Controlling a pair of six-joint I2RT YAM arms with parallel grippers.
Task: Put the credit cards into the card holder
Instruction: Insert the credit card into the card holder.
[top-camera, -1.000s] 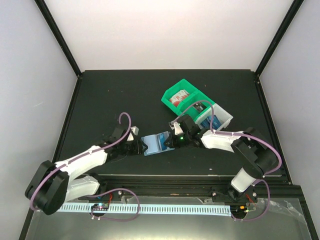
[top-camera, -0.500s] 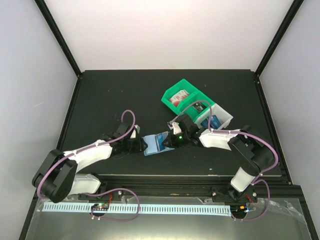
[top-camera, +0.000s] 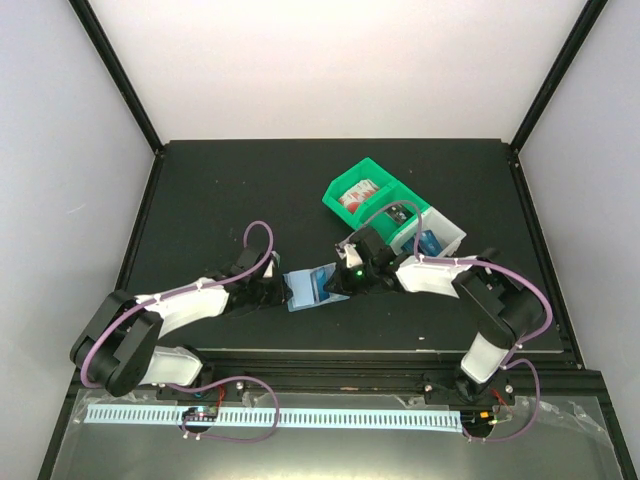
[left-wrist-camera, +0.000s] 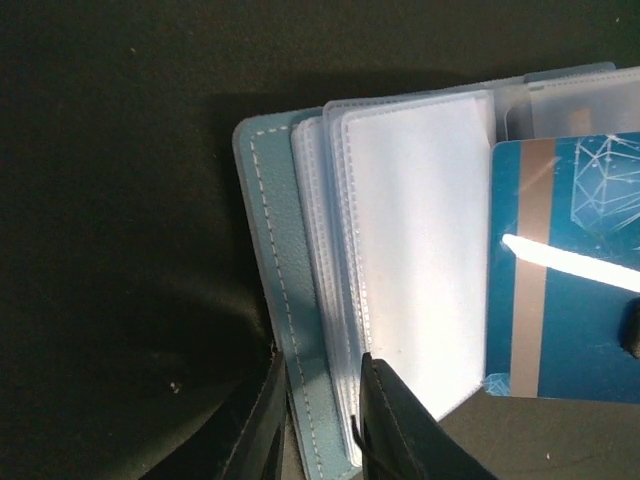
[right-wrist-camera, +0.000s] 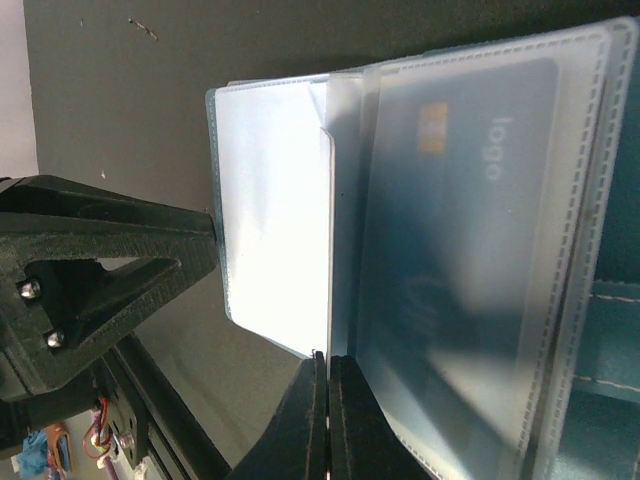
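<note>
The card holder (top-camera: 301, 291) lies open on the black table between my two grippers. In the left wrist view its teal stitched cover (left-wrist-camera: 275, 270) and a stack of clear sleeves (left-wrist-camera: 420, 250) sit between my left gripper's (left-wrist-camera: 322, 420) jaws, which press on both sides. My right gripper (right-wrist-camera: 329, 365) is shut on the edge of a blue credit card (left-wrist-camera: 570, 270) with a tan stripe. That card stands on edge (right-wrist-camera: 329, 250) over the open sleeves. Another card marked "logo" (right-wrist-camera: 470, 230) sits inside a sleeve.
A green bin (top-camera: 352, 178) and a white bin (top-camera: 448, 232) holding small items stand behind the right arm. The left gripper's black body (right-wrist-camera: 100, 270) sits close to the holder's left edge. The table's front rail (top-camera: 330, 352) runs just below both arms.
My left gripper moved down onto the holder's left edge and its jaws narrowed around the cover and sleeves. The right gripper, still pinching the card, shifted slightly left.
</note>
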